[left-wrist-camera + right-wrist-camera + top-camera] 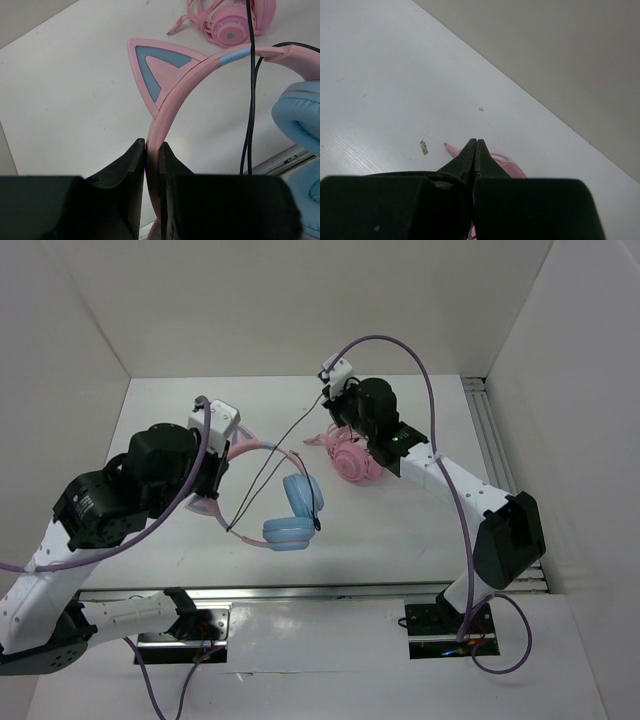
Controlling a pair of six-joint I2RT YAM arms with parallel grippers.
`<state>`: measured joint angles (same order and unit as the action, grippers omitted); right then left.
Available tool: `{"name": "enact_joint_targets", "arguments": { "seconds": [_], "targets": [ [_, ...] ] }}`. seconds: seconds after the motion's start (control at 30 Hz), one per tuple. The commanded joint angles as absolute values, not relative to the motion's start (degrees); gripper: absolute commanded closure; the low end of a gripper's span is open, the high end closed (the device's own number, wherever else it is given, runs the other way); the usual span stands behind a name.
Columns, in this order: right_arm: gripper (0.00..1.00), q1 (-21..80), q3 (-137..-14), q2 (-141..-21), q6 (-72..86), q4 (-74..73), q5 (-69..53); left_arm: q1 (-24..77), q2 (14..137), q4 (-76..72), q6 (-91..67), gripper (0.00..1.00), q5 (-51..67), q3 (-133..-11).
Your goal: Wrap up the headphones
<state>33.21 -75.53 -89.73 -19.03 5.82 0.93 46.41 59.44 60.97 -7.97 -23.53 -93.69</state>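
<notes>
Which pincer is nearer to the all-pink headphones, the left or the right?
Right. The right pincer hangs close by the all-pink headphones; the left pincer is farther away, clamped on the blue-cupped headphones' headband.

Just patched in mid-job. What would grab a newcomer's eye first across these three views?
The headphones hang above the table left of centre, their pink headband clamped in the left gripper just below a cat ear. Their black cable runs taut up and back to the right gripper, whose fingers are shut. An all-pink pair lies on the table under the right arm.
</notes>
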Motion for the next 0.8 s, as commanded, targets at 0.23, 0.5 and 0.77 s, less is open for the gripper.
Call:
{"name": "enact_joint_targets", "arguments": {
  "seconds": [0.23,0.5,0.77],
  "targets": [
    [1.0,30.41,-73.13,-90.88,-15.38,12.83,0.8,46.41,60.21,61.35,-13.1,1.0,-33.84,-100.11],
    [1.0,31.11,-74.27,-92.54,-14.33,12.13,-2.54,46.41,57.4,53.63,-12.57,1.0,-25.76,-98.36],
    [1.0,34.8,-73.13,-96.76,-9.85,16.52,-8.17,46.41,54.4,39.56,-10.55,1.0,-25.57,-97.81]
  ]
}}
